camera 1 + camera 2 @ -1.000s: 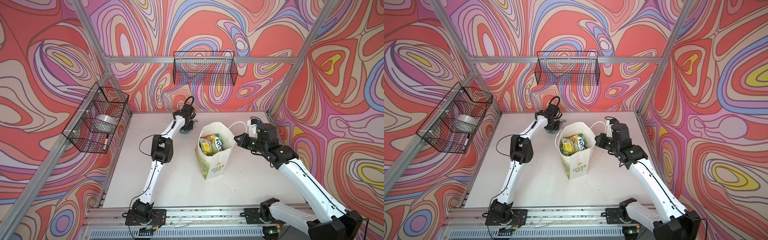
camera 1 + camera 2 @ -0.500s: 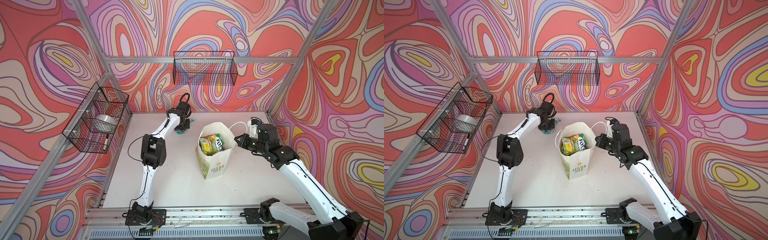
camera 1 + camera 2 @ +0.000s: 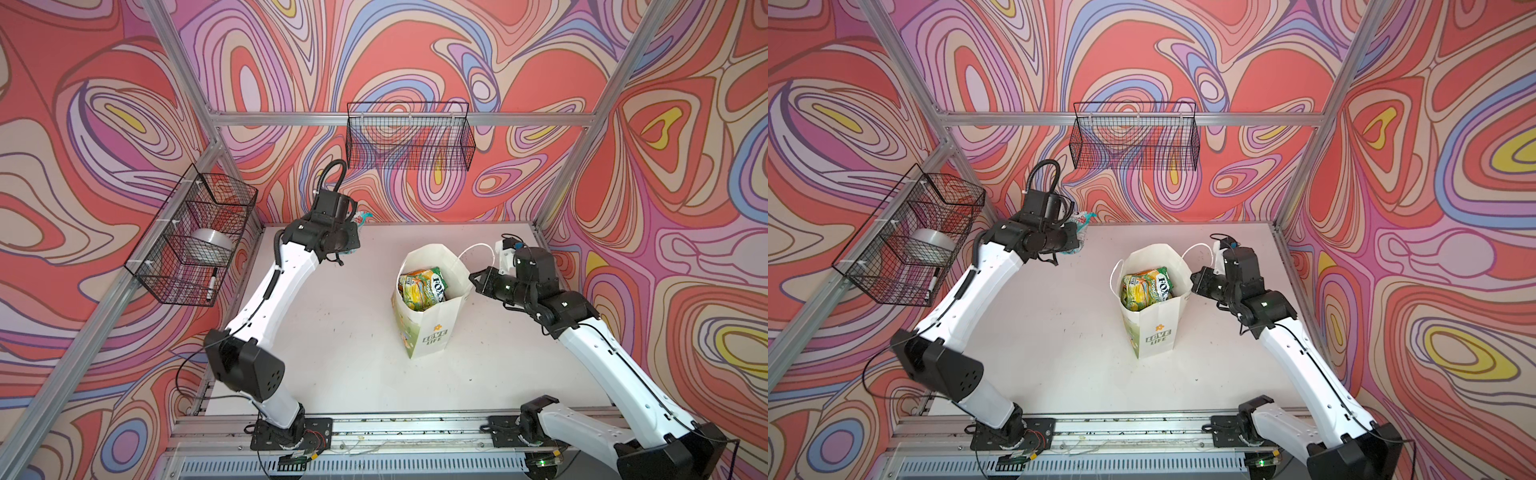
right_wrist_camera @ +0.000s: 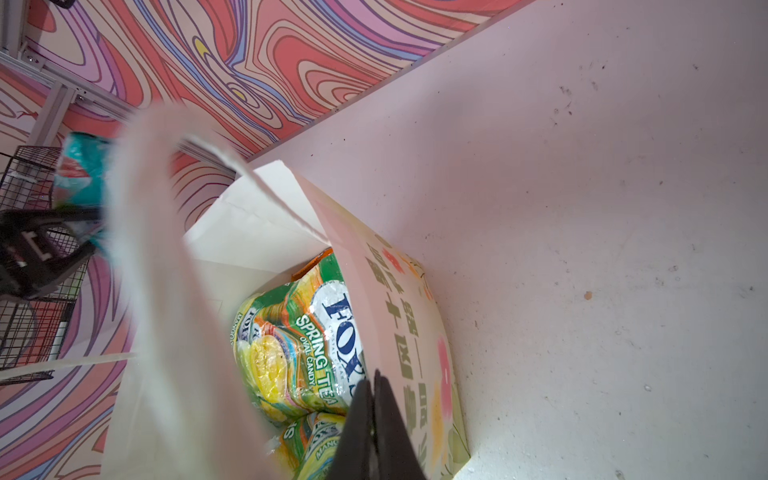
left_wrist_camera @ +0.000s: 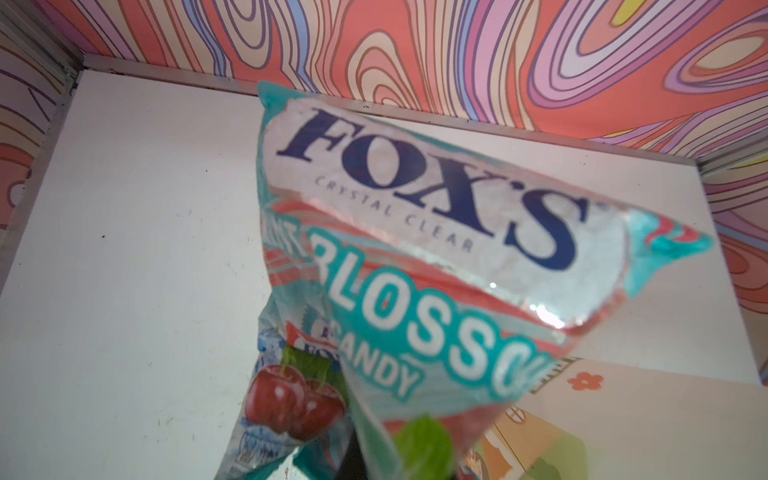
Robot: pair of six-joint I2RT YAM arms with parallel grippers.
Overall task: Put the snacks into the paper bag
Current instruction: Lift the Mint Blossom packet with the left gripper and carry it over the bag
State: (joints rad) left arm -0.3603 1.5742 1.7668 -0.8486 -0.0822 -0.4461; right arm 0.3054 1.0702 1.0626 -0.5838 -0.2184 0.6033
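Both top views: left gripper [image 3: 1072, 236] fingers hidden behind its own wrist; only a corner of the teal packet [image 3: 1080, 217] pokes out, upper centre-left. Of the snacks [image 3: 422, 286] in the paper bag [image 3: 432, 330], top layer shows, rest sunk behind the walls, can't count. Left wrist cam: teal packet runs off the frame edge, print nearest the lens smeared, no fingers seen. Right wrist cam: paper bag's handle is a white blur; right gripper [image 4: 372, 386] cut by frame edge. Stuff in side basket [image 3: 153, 266], mid-left, too small to ID
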